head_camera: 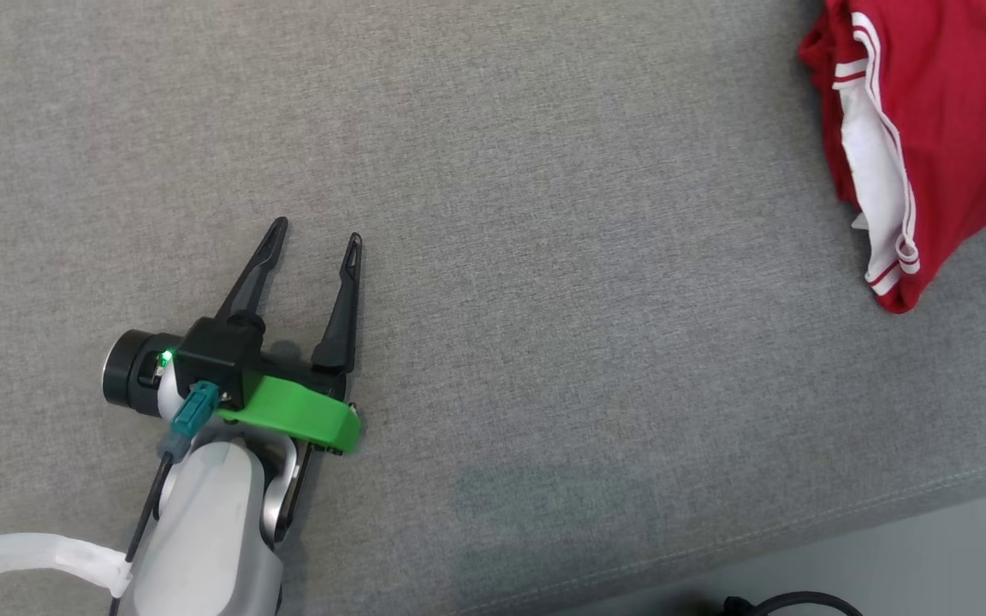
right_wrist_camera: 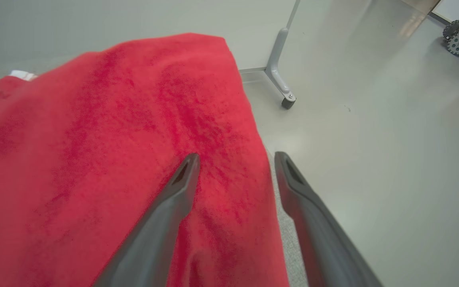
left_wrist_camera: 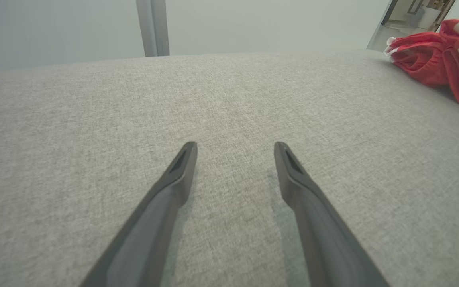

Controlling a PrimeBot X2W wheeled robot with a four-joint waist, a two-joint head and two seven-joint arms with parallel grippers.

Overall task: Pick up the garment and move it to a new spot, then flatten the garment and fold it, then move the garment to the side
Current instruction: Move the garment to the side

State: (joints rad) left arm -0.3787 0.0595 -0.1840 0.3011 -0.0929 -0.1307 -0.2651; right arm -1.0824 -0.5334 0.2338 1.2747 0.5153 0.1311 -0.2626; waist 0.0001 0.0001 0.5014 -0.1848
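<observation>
The red garment (head_camera: 947, 111) lies at the grey cushion's (head_camera: 544, 257) right edge, well apart from the left gripper (head_camera: 317, 235) (spread wide, empty); the right gripper (right_wrist_camera: 235, 159), also spread, hovers above its edge.

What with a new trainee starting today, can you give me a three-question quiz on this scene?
1. True or false: the left gripper is shut on the garment.
2. The garment's main colour is: A blue, B red, C green.
3. Fill in: the right gripper, just above the garment, has its jaws ___.

Key:
1. False. The left gripper is open over bare grey fabric, well apart from the garment.
2. B.
3. Open.
</observation>
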